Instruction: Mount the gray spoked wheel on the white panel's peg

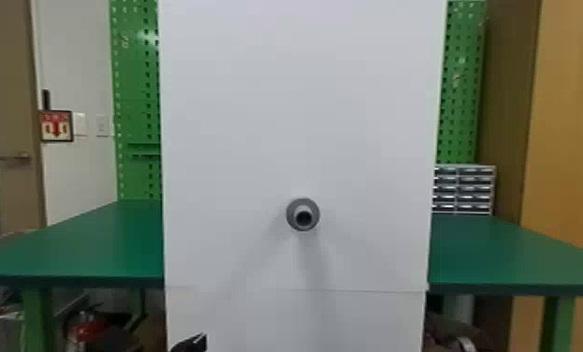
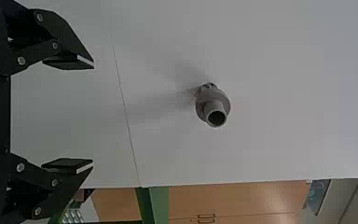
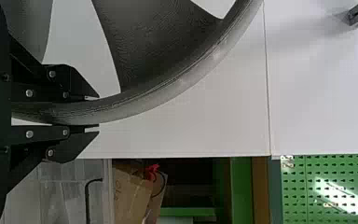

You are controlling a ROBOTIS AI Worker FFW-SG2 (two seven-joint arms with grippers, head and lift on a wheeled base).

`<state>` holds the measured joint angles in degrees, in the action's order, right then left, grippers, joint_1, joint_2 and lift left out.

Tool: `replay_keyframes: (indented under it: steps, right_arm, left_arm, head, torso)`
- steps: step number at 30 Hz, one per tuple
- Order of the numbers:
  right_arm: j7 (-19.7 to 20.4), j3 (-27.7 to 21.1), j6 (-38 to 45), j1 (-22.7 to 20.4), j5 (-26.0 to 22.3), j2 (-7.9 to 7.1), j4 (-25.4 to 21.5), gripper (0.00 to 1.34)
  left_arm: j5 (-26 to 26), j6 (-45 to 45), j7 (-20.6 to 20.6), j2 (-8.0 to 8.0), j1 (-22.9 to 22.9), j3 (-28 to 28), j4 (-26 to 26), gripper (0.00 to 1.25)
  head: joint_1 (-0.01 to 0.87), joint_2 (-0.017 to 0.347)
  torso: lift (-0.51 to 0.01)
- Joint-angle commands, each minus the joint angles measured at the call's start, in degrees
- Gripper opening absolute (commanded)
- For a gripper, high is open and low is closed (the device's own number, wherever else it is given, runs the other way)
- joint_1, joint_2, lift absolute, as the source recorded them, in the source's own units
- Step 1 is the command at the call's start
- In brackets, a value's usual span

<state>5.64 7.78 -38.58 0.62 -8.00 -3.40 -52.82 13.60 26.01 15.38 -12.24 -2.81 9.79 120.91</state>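
See a tall, flat white panel (image 1: 299, 117) behind the stubby gray tubular peg (image 1: 302, 214), open room around it. Below the peg, find the gray spoked wheel (image 3: 168, 98), broad face toward the right wrist camera; hub cut off, so can't tell the axle line. Rim clamped in the black two-fingered right hand (image 3: 95, 112). Below-left of the peg, black two-fingered left hand (image 1: 193, 344), mostly cut off in head view, wide open, nothing between fingers.

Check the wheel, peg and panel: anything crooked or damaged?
Nothing stands out: the peg juts from the upright panel, no damage visible, and the right gripper holds the wheel by its rim.
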Motion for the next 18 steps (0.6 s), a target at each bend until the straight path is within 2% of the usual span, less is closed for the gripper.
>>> replay_keyframes:
  steps: [1,14,18]
  right_arm:
    - [0.0,0.0,0.0,0.0,0.0,0.06,0.0,0.27]
    - [0.1,-0.6,0.0,0.0,-0.2,0.41,-0.1,0.26]
    - [0.1,-1.2,1.3,-0.3,-0.6,0.76,-2.3,0.26]
  left_arm:
    - [0.1,0.0,0.0,0.02,0.0,0.1,-0.1,0.75]
    - [0.0,0.0,0.0,0.11,0.0,0.1,-0.1,0.75]
    - [0.0,0.0,0.0,0.11,0.0,0.0,-0.1,0.75]
  head:
    - [0.123,-0.008]
    - [0.123,-0.008]
    - [0.123,-0.008]
  torso:
    - [-0.401]
    - [-0.401]
    - [-0.401]
